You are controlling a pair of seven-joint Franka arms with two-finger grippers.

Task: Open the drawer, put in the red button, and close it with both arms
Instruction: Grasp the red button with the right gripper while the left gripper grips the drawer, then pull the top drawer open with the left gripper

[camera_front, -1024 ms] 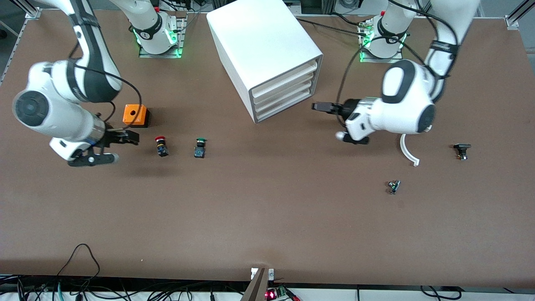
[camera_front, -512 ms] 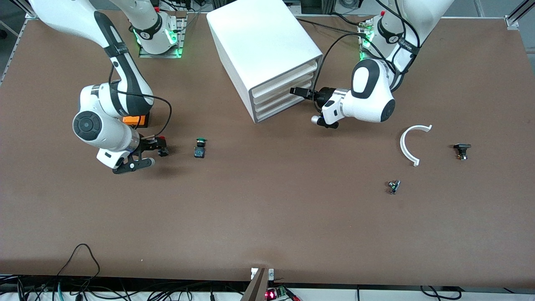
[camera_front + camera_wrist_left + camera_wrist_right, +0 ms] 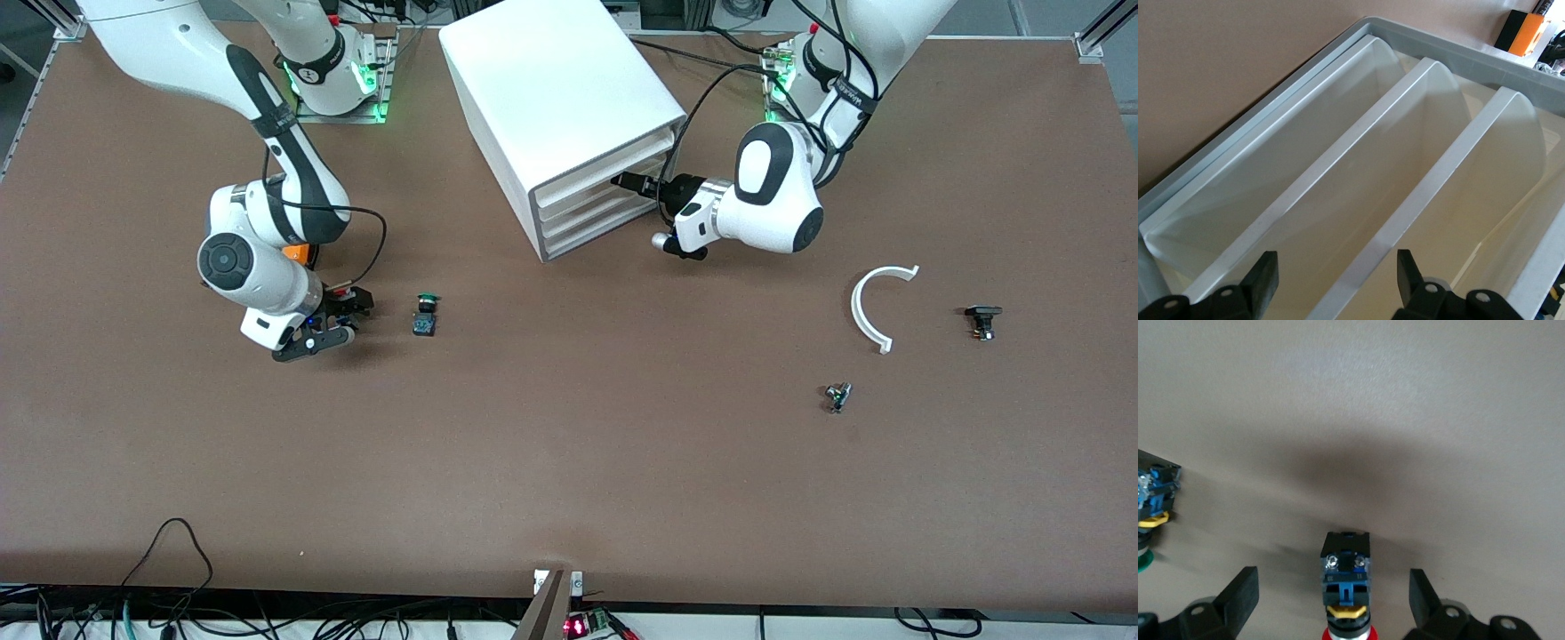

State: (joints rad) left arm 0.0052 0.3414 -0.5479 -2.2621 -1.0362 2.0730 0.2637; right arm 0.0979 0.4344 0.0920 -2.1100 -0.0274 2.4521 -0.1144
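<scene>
The red button (image 3: pixel 1346 583) lies on its side on the table, red cap toward my right wrist; in the front view the gripper hides most of it. My right gripper (image 3: pixel 348 309) is open and low at the table, one finger on each side of the button (image 3: pixel 1333 590), not touching it. The white cabinet (image 3: pixel 551 89) stands between the arm bases with all four drawers (image 3: pixel 605 191) shut. My left gripper (image 3: pixel 622 182) is open at the drawer fronts. In the left wrist view, a white drawer edge (image 3: pixel 1405 200) runs between its fingers (image 3: pixel 1335 280).
A like button with a green cap (image 3: pixel 426 316) lies beside the red one, toward the left arm's end. The orange box (image 3: pixel 298 253) is partly hidden by the right arm. A white curved piece (image 3: pixel 876 307), a black part (image 3: pixel 982 320) and a small metal part (image 3: pixel 837 396) lie toward the left arm's end.
My right gripper has moved toward the red button and now straddles it. My left gripper has moved in from the open table to the drawer fronts.
</scene>
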